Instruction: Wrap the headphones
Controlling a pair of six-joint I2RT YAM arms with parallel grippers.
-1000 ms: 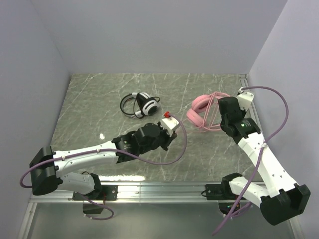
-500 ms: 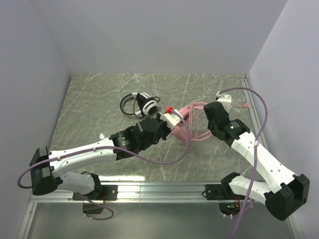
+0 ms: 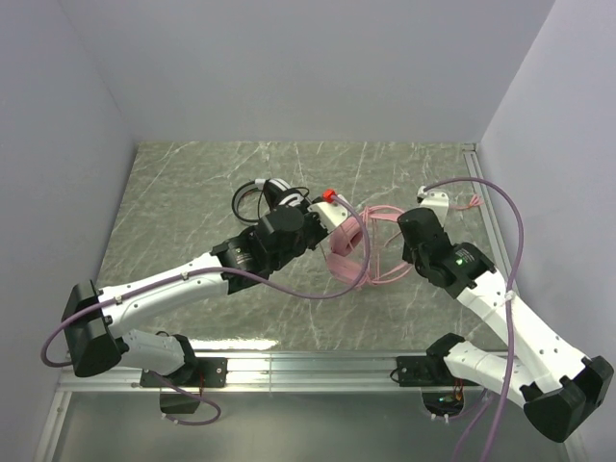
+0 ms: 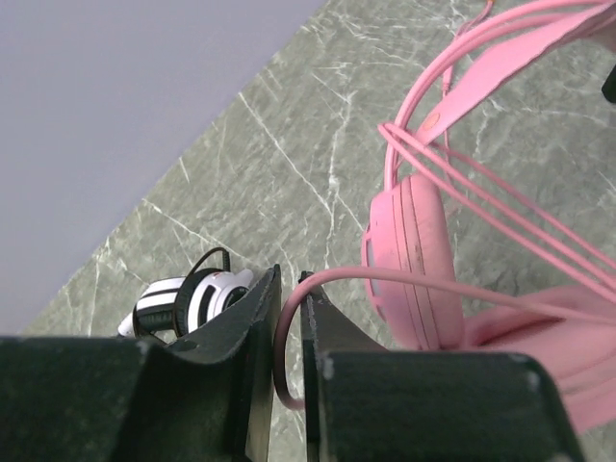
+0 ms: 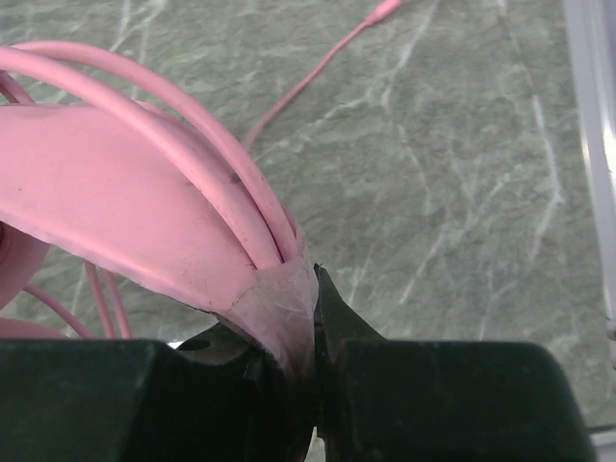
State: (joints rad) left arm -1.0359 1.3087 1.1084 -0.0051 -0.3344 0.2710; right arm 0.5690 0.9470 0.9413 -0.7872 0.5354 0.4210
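The pink headset (image 3: 346, 247) is held up near the table's middle, its cable looped round the headband. My left gripper (image 3: 322, 234) is shut on the pink cable (image 4: 289, 332), which bends between the jaws, next to a pink earcup (image 4: 409, 252). My right gripper (image 3: 398, 227) is shut on the pink headband (image 5: 144, 207), with cable strands lying over the band (image 5: 221, 164). The black and white headset (image 3: 270, 195) lies on the table behind my left gripper, its black cable coiled beside it; it also shows in the left wrist view (image 4: 191, 300).
The loose end of the pink cable with its plug (image 5: 380, 12) lies on the marble table near the right rail (image 3: 481, 192). Grey walls close the table at the back and both sides.
My right arm moved left and carried the pink headset from the right side towards the middle. My left gripper swung away from me with the pink cable, closer to the black and white headset.
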